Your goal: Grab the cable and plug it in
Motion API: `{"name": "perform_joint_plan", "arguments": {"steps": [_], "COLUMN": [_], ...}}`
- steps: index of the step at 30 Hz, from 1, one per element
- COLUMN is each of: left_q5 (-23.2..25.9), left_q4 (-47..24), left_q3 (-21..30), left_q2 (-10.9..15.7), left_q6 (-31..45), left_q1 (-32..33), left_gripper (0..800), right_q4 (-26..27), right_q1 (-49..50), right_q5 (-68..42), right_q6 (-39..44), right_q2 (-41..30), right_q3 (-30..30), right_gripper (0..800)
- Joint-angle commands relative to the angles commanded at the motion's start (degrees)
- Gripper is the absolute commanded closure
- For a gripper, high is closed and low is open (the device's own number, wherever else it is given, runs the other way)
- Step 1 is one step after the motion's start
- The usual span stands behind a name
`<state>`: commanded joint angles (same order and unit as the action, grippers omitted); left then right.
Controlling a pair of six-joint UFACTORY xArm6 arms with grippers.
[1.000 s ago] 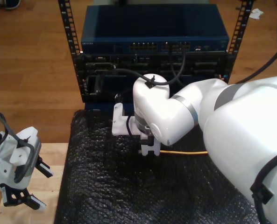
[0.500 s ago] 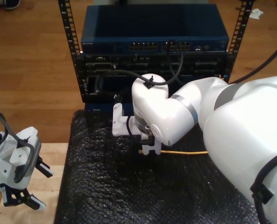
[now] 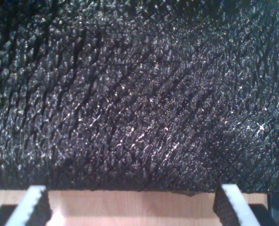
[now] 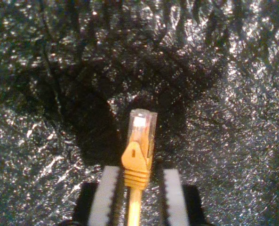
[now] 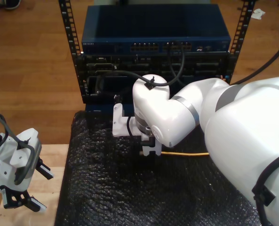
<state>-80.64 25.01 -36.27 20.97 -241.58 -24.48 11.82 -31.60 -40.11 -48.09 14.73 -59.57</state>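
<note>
Yellow-orange network cable (image 4: 138, 155) with clear plastic plug, lying lengthwise between my second gripper (image 4: 135, 200) pads, plug pointing straight ahead beyond the fingertips, jaws nearly closed around its boot, contact unclear, my first gripper (image 3: 130, 207) wide open, empty.

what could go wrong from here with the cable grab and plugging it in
1. My second hand has its fingers either side of the cable just behind the yellow boot; a loose pinch there could let the clear plug twist or slip.
2. The plug sits close over the black padded mat, so dragging might snag its clip.
3. The switch ports are small and a black cable hangs nearby, so misalignment is possible.
</note>
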Motion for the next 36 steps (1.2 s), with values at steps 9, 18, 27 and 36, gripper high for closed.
{"name": "perform_joint_plan", "arguments": {"steps": [9, 18, 27, 36], "left_q5": [-0.1, -0.1, -0.7, -4.0], "left_q4": [0.0, 0.0, 0.1, 1.1], "left_q3": [0.0, 0.0, -0.2, -3.0], "left_q2": [0.0, 0.0, 0.0, 0.3], "left_q6": [0.1, 0.1, 0.4, 0.1], "left_q1": [0.0, 0.0, -0.1, -0.2], "left_gripper": [0, 0, 0, 0], "right_q4": [0.0, -0.1, -1.0, -1.6], "right_q1": [0.0, 0.2, 0.6, 2.2], "right_q5": [0.0, 0.0, -0.7, -7.2], "right_q6": [0.0, -0.1, -0.4, -3.0], "right_q2": [0.0, -0.1, -3.4, -10.7], "right_q3": [0.0, 0.2, 0.4, 0.6], "right_gripper": [756, 798, 798, 798]}}
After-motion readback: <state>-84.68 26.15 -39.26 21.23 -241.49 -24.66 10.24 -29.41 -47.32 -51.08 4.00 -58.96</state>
